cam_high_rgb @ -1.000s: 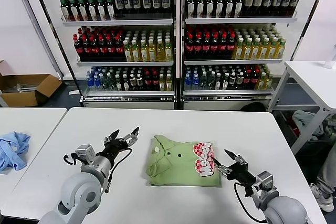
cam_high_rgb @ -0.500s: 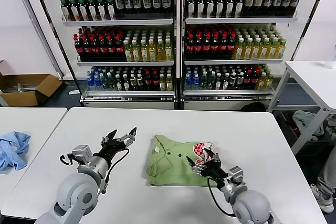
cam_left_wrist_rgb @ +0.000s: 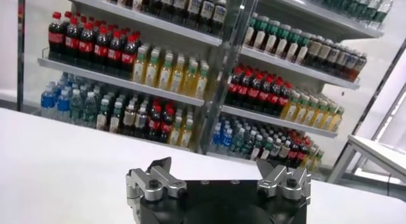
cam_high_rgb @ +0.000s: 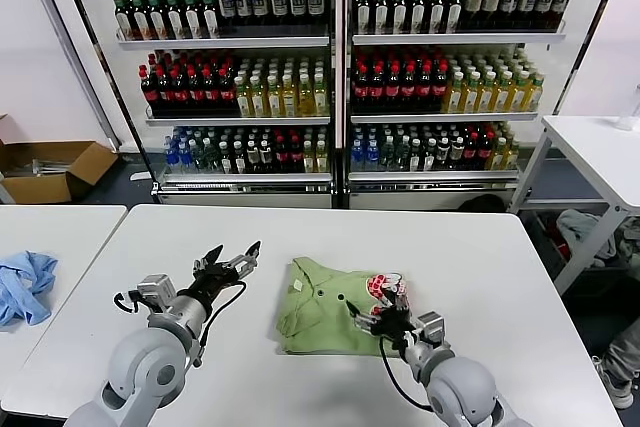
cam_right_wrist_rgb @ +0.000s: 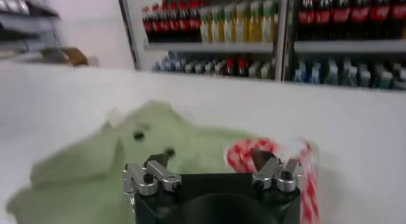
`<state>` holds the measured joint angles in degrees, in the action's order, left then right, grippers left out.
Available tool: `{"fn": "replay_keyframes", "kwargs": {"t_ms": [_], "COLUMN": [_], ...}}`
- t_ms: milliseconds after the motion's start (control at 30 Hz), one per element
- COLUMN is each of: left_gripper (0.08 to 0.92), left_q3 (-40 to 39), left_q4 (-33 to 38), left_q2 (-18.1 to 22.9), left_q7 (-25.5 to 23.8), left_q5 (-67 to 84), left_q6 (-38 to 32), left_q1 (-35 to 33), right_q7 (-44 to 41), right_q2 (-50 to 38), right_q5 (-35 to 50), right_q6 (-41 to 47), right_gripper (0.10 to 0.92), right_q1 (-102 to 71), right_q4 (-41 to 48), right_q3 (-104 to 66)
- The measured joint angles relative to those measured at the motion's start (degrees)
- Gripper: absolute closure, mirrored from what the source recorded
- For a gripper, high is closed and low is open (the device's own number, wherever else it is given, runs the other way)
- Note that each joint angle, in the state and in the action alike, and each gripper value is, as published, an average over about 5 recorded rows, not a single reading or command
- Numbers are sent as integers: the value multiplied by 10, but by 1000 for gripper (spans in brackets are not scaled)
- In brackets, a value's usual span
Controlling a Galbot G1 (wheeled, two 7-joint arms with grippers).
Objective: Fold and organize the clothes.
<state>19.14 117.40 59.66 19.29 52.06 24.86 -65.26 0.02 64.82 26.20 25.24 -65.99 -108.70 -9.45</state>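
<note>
The clothes are one light green polo shirt [cam_high_rgb: 320, 312], folded on the white table [cam_high_rgb: 470, 257], its red-and-white checkered logo [cam_high_rgb: 385, 285] facing up on the right part. My right gripper [cam_high_rgb: 378, 307] hovers low over the shirt's right half, open, nothing between its fingers. In the right wrist view the gripper [cam_right_wrist_rgb: 211, 158] spans the green cloth [cam_right_wrist_rgb: 95, 168] and the logo [cam_right_wrist_rgb: 244, 154]; dark buttons show near the collar. My left gripper [cam_high_rgb: 238, 248] hangs open left of the shirt, apart from it. In the left wrist view the gripper [cam_left_wrist_rgb: 219, 167] points over bare table.
A light blue cloth [cam_high_rgb: 25, 285] lies on a separate table at the left. Shelves of bottles [cam_high_rgb: 330, 77] stand behind the table. A cardboard box [cam_high_rgb: 50, 169] sits on the floor at the far left, and another white table [cam_high_rgb: 600, 147] stands at the right.
My right gripper has swung left from beside the shirt's right edge to above the shirt's right half. The logo part now lies more bunched. The left arm barely moved.
</note>
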Motion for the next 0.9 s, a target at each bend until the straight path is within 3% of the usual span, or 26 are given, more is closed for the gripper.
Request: {"fn": "replay_keyframes", "kwargs": {"t_ms": [267, 600, 900], "left_gripper": [177, 177, 177], "left_q3": [-3, 3, 7], "left_q4": [-1, -1, -1], "left_q2": [3, 3, 2], "left_q7": [0, -4, -7], "left_q5": [0, 0, 0], "left_q6": [0, -1, -2], "left_q1": [2, -5, -6], "right_q7": [7, 18, 36], "right_q2": [23, 43, 31], "right_q5": [-2, 7, 22], "right_q6": [-13, 33, 52], "right_gripper": [203, 203, 203], "right_q1": [43, 93, 110], "right_q4": [18, 73, 65], "right_q3": [37, 102, 126]}}
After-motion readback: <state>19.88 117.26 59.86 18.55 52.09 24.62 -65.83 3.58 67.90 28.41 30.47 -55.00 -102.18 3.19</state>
